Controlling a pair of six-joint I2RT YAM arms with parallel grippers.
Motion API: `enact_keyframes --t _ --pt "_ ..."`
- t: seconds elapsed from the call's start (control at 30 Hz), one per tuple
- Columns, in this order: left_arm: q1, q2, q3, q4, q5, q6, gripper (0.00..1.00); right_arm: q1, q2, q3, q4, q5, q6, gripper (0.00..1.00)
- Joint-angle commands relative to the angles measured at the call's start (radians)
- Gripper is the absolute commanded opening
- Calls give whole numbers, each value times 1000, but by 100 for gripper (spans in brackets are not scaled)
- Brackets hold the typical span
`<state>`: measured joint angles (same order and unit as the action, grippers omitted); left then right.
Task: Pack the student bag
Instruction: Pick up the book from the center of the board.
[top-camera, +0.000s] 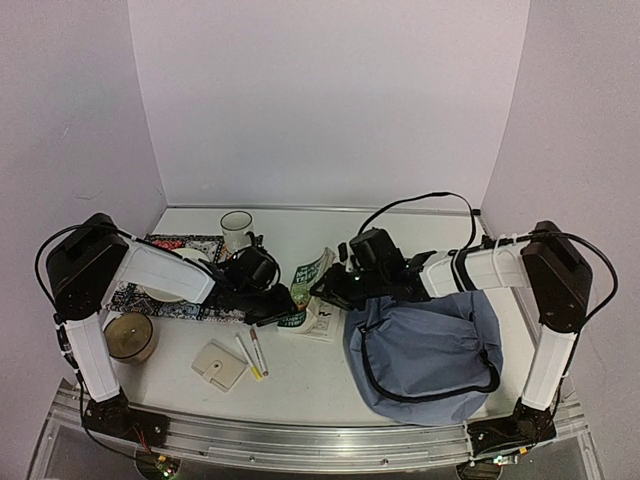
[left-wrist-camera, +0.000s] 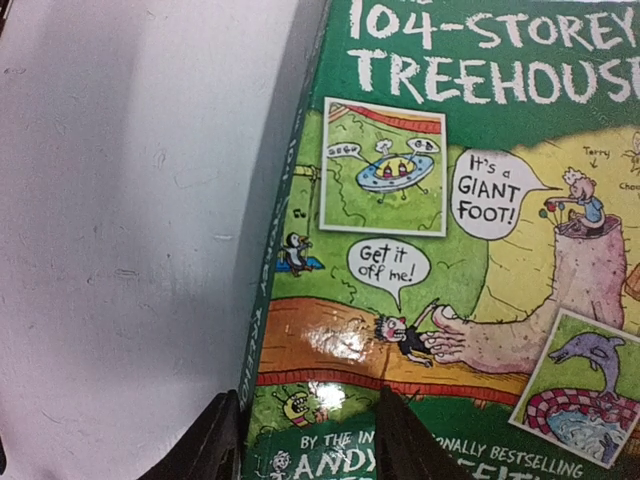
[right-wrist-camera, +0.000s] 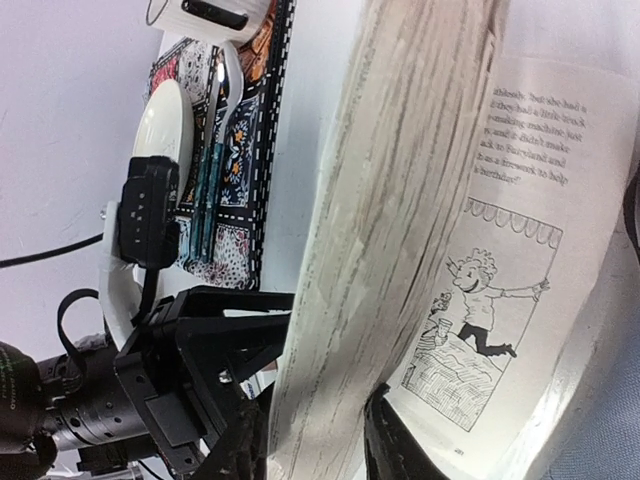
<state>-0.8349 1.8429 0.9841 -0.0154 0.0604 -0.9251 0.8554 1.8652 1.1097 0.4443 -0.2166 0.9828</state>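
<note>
- The left tool (left-wrist-camera: 305, 447) has its fingers (left-wrist-camera: 212, 448) apart. They sit over the near left corner of a book (left-wrist-camera: 450, 250), one finger off the spine and one over the cover. I cannot tell whether they touch it.
- The right tool (right-wrist-camera: 315, 442) is clamped on the thick block of pages, with a finger on each side. One open page curves out to the right of the block.
- The book stands partly raised in the middle of the table (top-camera: 300, 225), between the two tools.
- The title reads "104-STOREY TREEHOUS", cut off at the right edge of the left wrist view.
- Speech bubbles say "It's a GIANT FOOT!" and "Get it off me!". A small label says "Terry".
- The bottom line reads "BY THE IN…ONALLY BESTSELLING" and "ANDY", partly hidden by a finger.
- The text on the open page is too blurred to read properly. Under it is a drawing of a running boy.
- The bag (top-camera: 430, 345) lies on the near right of the table, just right of the book. Its far edge is hidden under the right arm.
- Far left, a patterned mat (top-camera: 165, 243) carries a plate (right-wrist-camera: 162, 125), mostly covered by the left arm in the top view.
- A mug (top-camera: 237, 230) stands just beyond the mat.
- Near left are a round tub (top-camera: 128, 335), a pale wallet (top-camera: 220, 365) and two pens (top-camera: 252, 355).
</note>
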Motion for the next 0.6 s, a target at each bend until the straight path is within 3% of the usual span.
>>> enact_keyframes --t 0.0,0.17,0.33,0.4,0.57 --pt "-19 -48 -13 81 42 -24 47 -3 30 -53 43 -29 52 36" --pt "-20 -35 -12 86 48 -26 47 -7 39 -56 47 -38 43 45" --pt "-19 -31 -11 90 49 -26 47 -15 45 -58 63 -46 36 45" --pt "-18 -34 -12 89 47 -26 47 -19 41 -64 71 -52 37 37" --pt "-11 -80 -40 92 17 -33 49 -32 -13 -90 91 -50 36 2"
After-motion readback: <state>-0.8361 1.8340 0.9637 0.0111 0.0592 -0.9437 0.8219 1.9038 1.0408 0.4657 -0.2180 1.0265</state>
